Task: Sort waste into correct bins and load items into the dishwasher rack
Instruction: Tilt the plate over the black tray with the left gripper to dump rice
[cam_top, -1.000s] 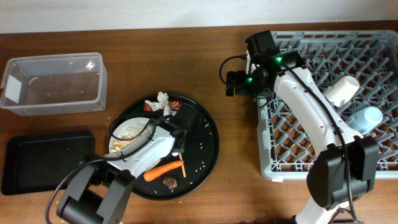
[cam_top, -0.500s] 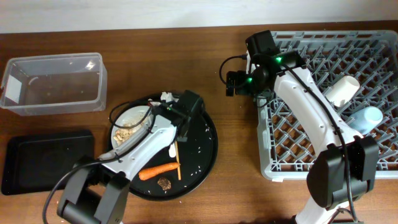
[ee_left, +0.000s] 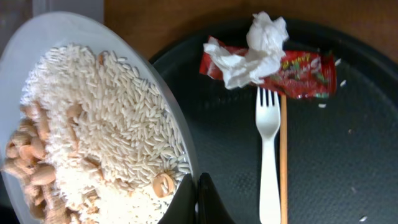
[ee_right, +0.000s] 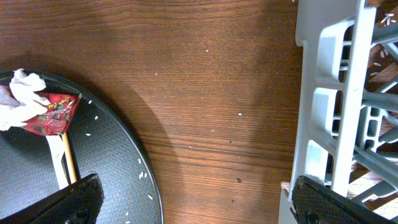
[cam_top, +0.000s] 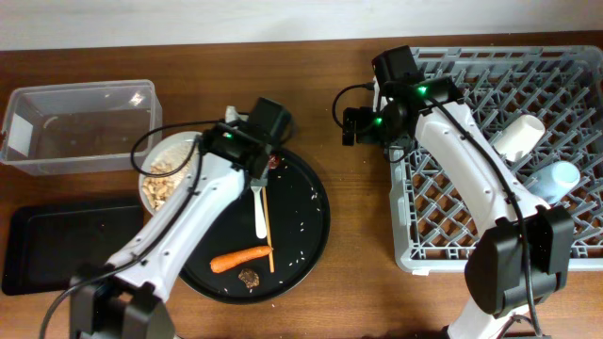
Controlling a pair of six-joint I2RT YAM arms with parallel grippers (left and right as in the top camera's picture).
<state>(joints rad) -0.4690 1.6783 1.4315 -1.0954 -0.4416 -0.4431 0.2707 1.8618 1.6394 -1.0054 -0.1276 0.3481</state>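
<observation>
My left gripper (ee_left: 199,202) is shut on the rim of the white plate (ee_left: 180,134), which carries white rice (ee_left: 106,106) and brownish scraps (ee_left: 28,168). From overhead the plate (cam_top: 168,174) hangs past the round tray's left edge, just right of the clear tub (cam_top: 80,127). The red wrapper (ee_left: 301,71), tissue (ee_left: 252,46), fork (ee_left: 268,155) and chopstick (ee_left: 283,162) lie on the round black tray (cam_top: 301,226), with the carrot (cam_top: 240,257) and dark lump (cam_top: 252,277). My right gripper (ee_right: 205,199) is open over bare table beside the rack (cam_top: 499,151).
The shallow black rectangular tray (cam_top: 57,240) lies at the front left, below the tub. A white cup (cam_top: 518,137) and a pale blue cup (cam_top: 558,179) sit in the rack's right side. Loose rice grains dot the round tray.
The left gripper closed on the plate's rim and carried the plate up and left, off the round tray toward the tub. The right arm has not moved.
</observation>
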